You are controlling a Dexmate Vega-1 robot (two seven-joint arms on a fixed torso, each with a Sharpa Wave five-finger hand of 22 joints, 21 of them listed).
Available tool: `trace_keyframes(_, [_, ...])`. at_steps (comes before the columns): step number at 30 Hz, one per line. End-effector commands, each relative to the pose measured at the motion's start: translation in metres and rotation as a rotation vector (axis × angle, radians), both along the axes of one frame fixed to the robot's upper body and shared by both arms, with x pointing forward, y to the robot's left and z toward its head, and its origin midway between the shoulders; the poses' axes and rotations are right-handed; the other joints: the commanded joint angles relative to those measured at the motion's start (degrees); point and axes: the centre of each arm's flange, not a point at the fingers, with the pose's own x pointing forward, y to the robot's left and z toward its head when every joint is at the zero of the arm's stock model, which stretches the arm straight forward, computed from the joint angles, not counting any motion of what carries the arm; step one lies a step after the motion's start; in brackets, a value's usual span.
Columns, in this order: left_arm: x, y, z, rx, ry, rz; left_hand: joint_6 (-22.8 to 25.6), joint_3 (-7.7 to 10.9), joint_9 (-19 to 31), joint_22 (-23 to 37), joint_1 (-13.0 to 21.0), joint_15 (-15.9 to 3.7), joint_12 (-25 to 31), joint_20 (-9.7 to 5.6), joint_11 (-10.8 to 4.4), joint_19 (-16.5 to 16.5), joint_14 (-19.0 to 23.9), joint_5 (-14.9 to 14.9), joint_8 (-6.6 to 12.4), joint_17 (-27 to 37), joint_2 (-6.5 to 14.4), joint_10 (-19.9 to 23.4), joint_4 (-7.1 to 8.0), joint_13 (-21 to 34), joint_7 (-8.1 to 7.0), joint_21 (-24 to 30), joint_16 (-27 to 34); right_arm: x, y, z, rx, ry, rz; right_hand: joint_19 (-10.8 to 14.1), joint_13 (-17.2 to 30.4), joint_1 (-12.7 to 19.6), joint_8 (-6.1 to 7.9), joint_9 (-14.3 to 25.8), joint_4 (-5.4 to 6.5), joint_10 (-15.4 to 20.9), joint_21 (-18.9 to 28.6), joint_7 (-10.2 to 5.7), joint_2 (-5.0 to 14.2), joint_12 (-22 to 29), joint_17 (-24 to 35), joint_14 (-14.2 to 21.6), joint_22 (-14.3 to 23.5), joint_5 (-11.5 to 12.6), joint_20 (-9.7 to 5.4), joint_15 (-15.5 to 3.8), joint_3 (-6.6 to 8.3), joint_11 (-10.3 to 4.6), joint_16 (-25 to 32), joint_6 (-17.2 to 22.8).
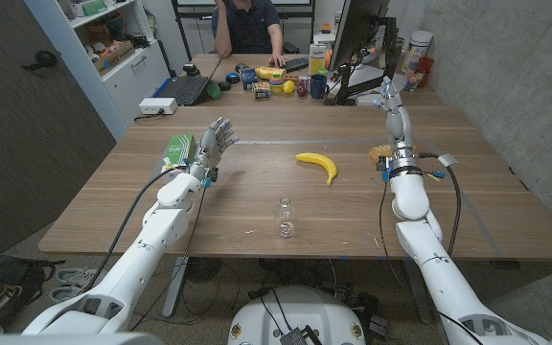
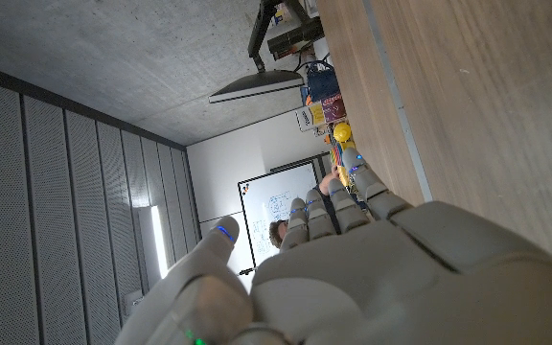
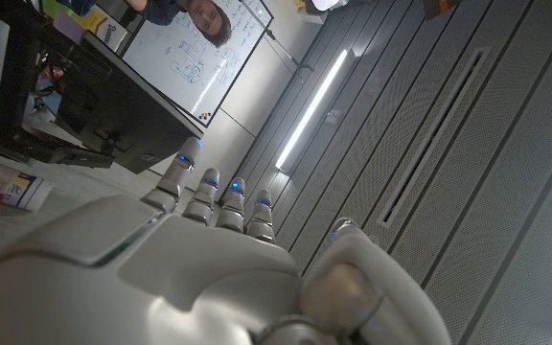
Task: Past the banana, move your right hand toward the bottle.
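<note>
A yellow banana (image 1: pixel 318 164) lies on the wooden table (image 1: pixel 257 192) near its middle. A small clear bottle (image 1: pixel 285 218) stands upright nearer the front edge, a little left of the banana. My right hand (image 1: pixel 393 107) is raised above the table at the right, fingers straight and pointing up and away, holding nothing; it is well right of and beyond both banana and bottle. My left hand (image 1: pixel 215 142) is lifted at the left with fingers spread and empty. The wrist views show the palms of the left hand (image 2: pixel 353 259) and right hand (image 3: pixel 190 259), fingers extended.
A green and white box (image 1: pixel 179 149) lies beside my left hand. A small tan object (image 1: pixel 382 152) sits by my right wrist. The far end holds a laptop (image 1: pixel 186 90), a monitor (image 1: pixel 357 38), a mug (image 1: pixel 318 86) and several small items. A person (image 1: pixel 247 24) sits behind.
</note>
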Motion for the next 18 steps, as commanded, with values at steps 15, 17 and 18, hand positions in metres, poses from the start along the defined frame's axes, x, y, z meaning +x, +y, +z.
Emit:
trace_keyframes(15, [-0.004, -0.007, 0.004, 0.029, 0.001, -0.004, 0.4, -0.23, 0.1, 0.3, 0.4, 0.12, 0.4, -0.04, -0.01, 0.8, 0.6, 0.4, 0.36, 0.1, 0.4, 0.4, 0.17, 0.2, -0.12, -0.5, -0.1, -0.049, 0.035, 0.024, -0.406, -0.251, 0.108, 2.7, 0.2, 1.9, 0.12, 0.0, -1.81, 0.6, -1.6, -4.34, -2.98, 0.0, 0.1, 0.8, 0.1, 0.7, 2.71, 0.39, -1.23, -0.92, -1.4, 1.7])
trace_keyframes(17, [-0.004, -0.008, 0.004, 0.032, 0.002, -0.003, 0.4, -0.24, 0.1, 0.3, 0.4, 0.11, 0.4, -0.02, -0.05, 0.8, 0.6, 0.4, 0.35, 0.1, 0.4, 0.4, 0.17, 0.2, -0.13, -0.5, -0.1, -0.048, 0.040, 0.024, -0.446, -0.237, 0.118, 2.8, 0.2, 2.0, 0.12, 0.0, -1.87, 0.7, -1.7, -4.33, -3.03, 0.0, 0.1, 0.9, 0.1, 0.7, 2.74, 0.38, -1.24, -0.97, -1.4, 1.8])
trace_keyframes(18, [-0.004, -0.008, 0.005, 0.034, 0.002, -0.003, 0.4, -0.24, 0.1, 0.3, 0.4, 0.11, 0.3, -0.02, -0.05, 0.8, 0.6, 0.4, 0.36, 0.1, 0.4, 0.4, 0.18, 0.2, -0.15, -0.5, -0.1, -0.048, 0.042, 0.024, -0.471, -0.229, 0.123, 3.0, 0.2, 2.1, 0.12, 0.0, -1.94, 0.7, -1.7, -4.31, -3.08, 0.0, 0.1, 1.0, 0.1, 0.8, 2.79, 0.42, -1.26, -0.94, -1.5, 1.8])
